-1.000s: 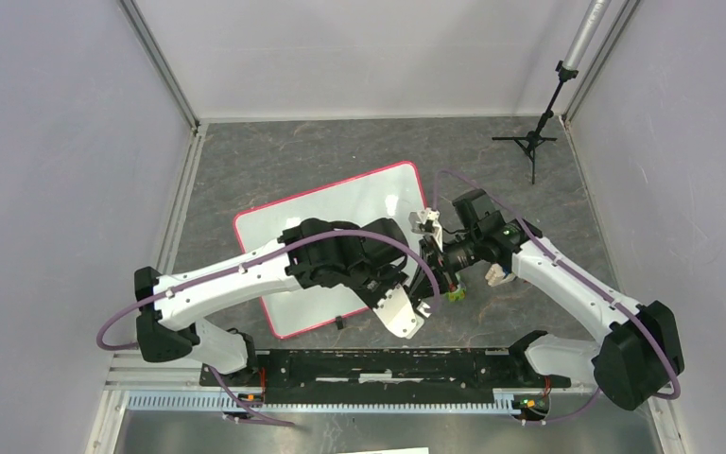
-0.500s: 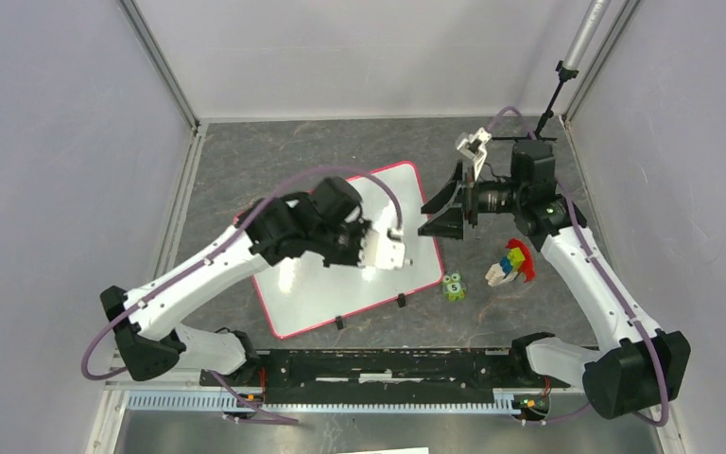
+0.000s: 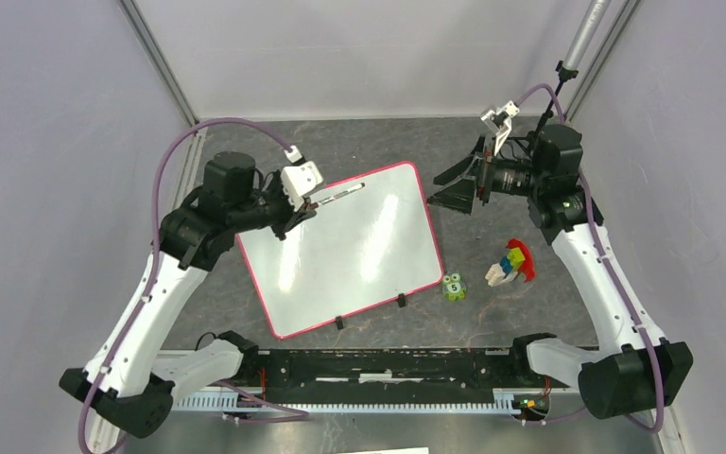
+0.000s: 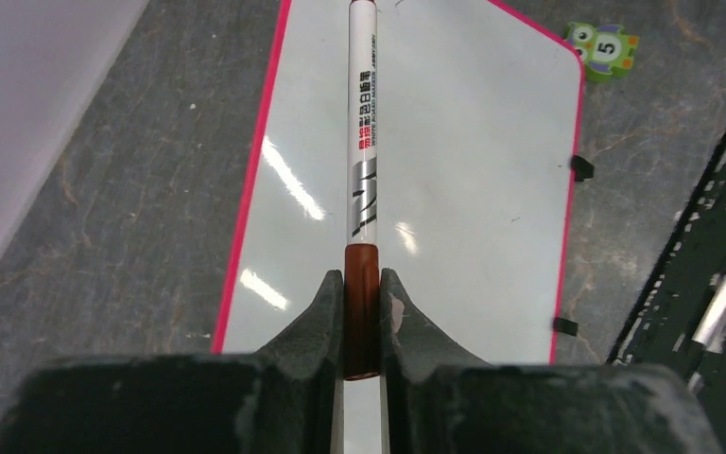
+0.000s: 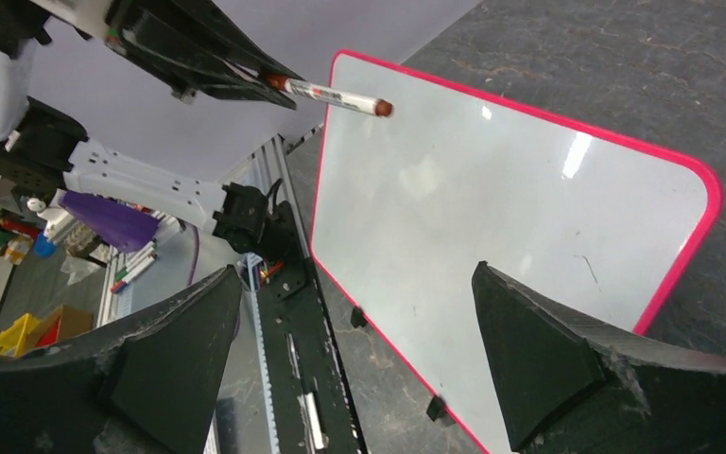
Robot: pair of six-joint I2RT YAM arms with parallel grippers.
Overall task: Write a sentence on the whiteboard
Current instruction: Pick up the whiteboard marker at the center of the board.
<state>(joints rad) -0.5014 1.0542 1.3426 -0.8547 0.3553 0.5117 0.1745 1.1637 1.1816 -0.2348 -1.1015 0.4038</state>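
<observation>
Looking down from above, we see the whiteboard (image 3: 350, 251) lying flat on the grey table (image 3: 340, 142) between the two arms. It is turned at an angle, and its two small black clips (image 3: 401, 301) sit on the near long edge. On its glossy white face we can make out only streaks of glare and one or two faint specks.

The left gripper (image 3: 302, 204) hangs over the board's far left corner. Its fingers (image 4: 326, 312) are clamped on the brown end of a white marker (image 4: 362, 142). The marker's barrel sticks straight out past the fingertips and runs roughly along the board's far edge. In the right wrist view the marker's other end points out over the white surface with a gap beneath it, so we judge it to be raised off the board rather than touching it. We cannot tell from these views whether that end is capped.

The right gripper (image 3: 456, 187) is just beyond the board's far right corner and faces back towards it. Its jaws are spread wide and hold nothing. Its own camera frames the board between the two dark fingers (image 5: 539, 369).

A small green owl toy (image 3: 453, 287) marked with a 5 sits on the table just off the board's near right corner. A toy of coloured blocks (image 3: 510, 262) lies a little further right, near the right arm.
</observation>
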